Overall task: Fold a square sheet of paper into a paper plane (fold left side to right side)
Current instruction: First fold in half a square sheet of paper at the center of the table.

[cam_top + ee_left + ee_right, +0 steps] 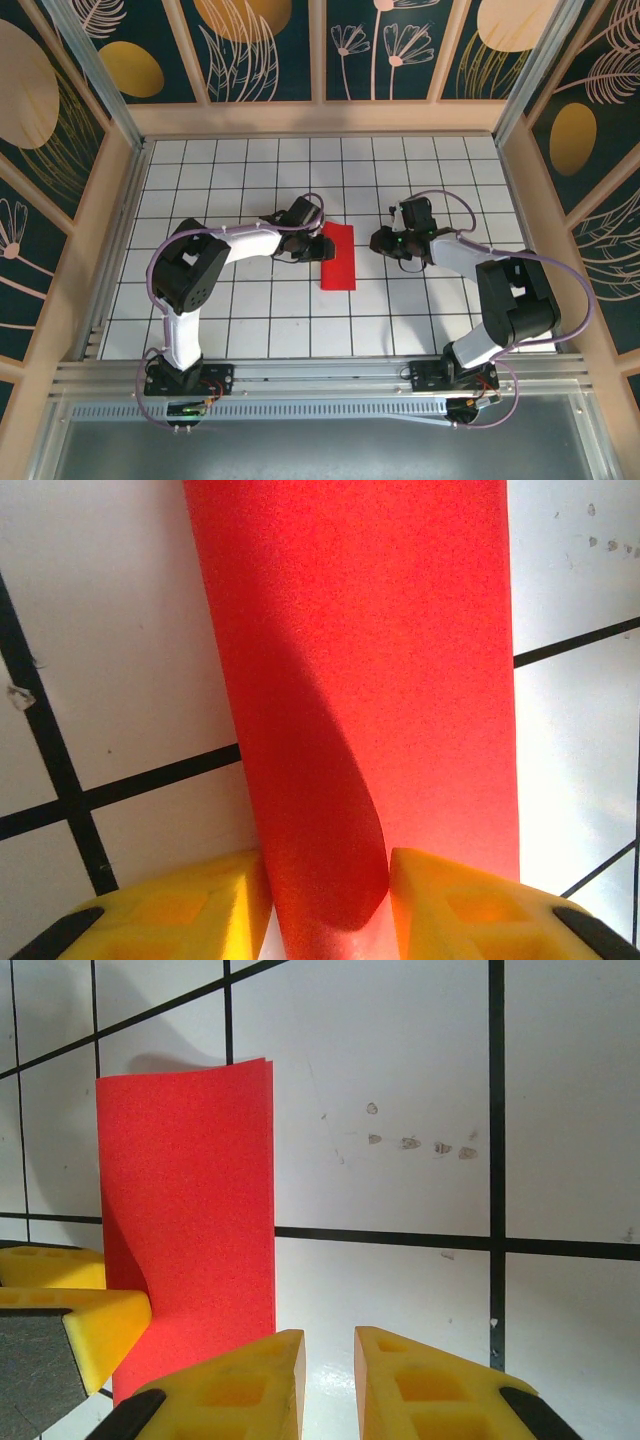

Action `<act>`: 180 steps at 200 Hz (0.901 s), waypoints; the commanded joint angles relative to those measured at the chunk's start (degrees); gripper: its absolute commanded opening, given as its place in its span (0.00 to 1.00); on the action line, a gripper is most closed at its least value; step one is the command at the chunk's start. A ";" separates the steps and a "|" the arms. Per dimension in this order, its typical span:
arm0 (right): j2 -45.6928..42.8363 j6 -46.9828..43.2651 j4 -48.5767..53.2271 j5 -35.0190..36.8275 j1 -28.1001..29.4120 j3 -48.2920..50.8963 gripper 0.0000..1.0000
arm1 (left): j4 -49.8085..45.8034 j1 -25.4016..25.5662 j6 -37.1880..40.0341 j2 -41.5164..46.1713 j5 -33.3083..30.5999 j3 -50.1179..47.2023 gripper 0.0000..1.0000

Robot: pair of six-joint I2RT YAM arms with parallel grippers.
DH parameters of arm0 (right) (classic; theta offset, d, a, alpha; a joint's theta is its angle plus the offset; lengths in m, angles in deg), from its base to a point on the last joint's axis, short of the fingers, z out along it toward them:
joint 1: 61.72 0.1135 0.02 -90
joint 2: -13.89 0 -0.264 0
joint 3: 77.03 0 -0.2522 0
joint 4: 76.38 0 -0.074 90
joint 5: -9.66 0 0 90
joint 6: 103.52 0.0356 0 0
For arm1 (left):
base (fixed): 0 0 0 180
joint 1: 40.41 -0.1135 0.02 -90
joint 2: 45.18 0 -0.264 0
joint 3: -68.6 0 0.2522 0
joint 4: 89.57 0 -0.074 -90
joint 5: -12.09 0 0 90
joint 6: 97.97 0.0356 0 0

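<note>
the square sheet of paper lies folded in half as a narrow red strip at about the middle of the bench, its long sides running roughly from the near edge toward the far edge with a slight lean. in the right wrist view the strip has two layers showing at its far corner, and a shadow falls on its lower left side in a soft curve. the left tool sits at the strip's left side, toward the bench's left edge. in the left wrist view the red paper runs up the frame from between this tool's yellow fingers, and a curved shadow lies on it; the fingers stand part open about its left edge, so the tool does not grip the paper. one of those yellow fingers also appears in the right wrist view, over the strip's left edge. the right tool is just beside the strip on the side toward the bench's right edge, apart from it. its fingers stand a narrow slit apart over a bare tile, holding nothing. a few small smudges mark the tile farther out.
</note>
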 commanded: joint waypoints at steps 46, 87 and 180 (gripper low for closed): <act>-1.17 -1.23 0.70 -0.56 -0.51 0.85 0.21 | -2.00 0.64 1.85 -5.35 -3.18 -0.41 0.38; -1.03 -1.23 0.62 -0.86 -0.49 0.76 0.21 | -2.44 0.71 2.16 -5.33 -3.37 -0.27 0.39; 0.06 -1.29 0.67 -2.40 -0.07 0.03 0.21 | -2.99 0.69 2.30 -5.35 -3.89 0.08 0.40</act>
